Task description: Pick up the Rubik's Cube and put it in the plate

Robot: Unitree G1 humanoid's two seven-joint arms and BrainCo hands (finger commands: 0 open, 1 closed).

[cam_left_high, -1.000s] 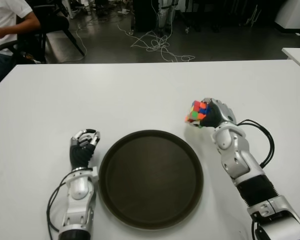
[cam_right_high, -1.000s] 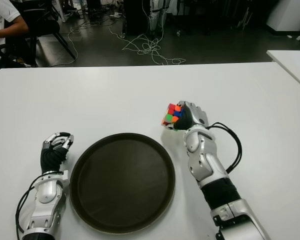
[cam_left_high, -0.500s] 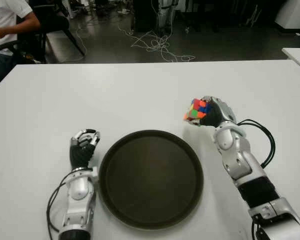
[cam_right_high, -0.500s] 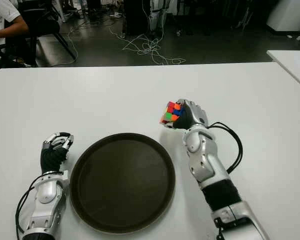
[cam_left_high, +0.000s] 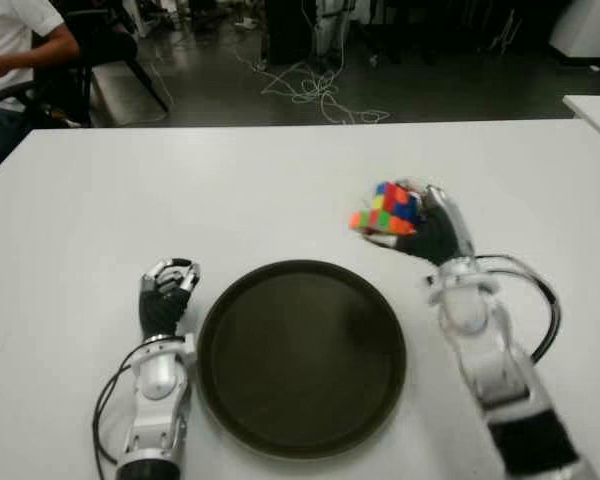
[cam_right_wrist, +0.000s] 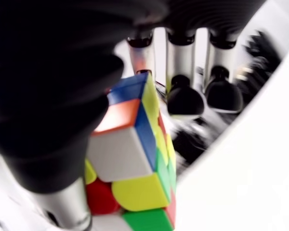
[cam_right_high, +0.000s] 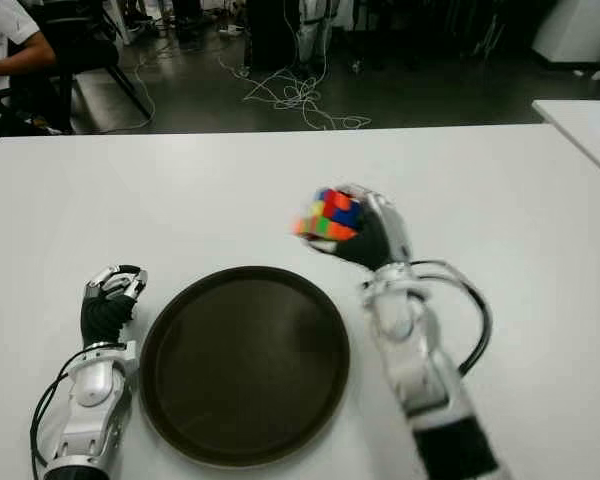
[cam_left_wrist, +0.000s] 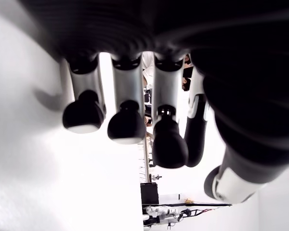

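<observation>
My right hand [cam_left_high: 420, 225] is shut on the Rubik's Cube [cam_left_high: 382, 210], a scrambled cube of many colours, and holds it in the air just beyond the far right rim of the plate [cam_left_high: 302, 355]. The right wrist view shows the Rubik's Cube [cam_right_wrist: 135, 159] pinched between the thumb and the fingers [cam_right_wrist: 183, 91]. The plate is round, dark brown and bare, at the table's near middle. My left hand [cam_left_high: 165, 295] shows left of the plate, its fingers [cam_left_wrist: 125, 120] curled on nothing.
The white table [cam_left_high: 230, 190] spreads wide beyond the plate. A second white table's corner [cam_left_high: 595, 110] shows at the far right. A seated person [cam_left_high: 10, 50] is past the far left corner, with cables [cam_left_high: 315, 90] on the floor behind.
My right hand has lifted the cube higher and carried it left, toward the plate's rim. The left hand has stayed still.
</observation>
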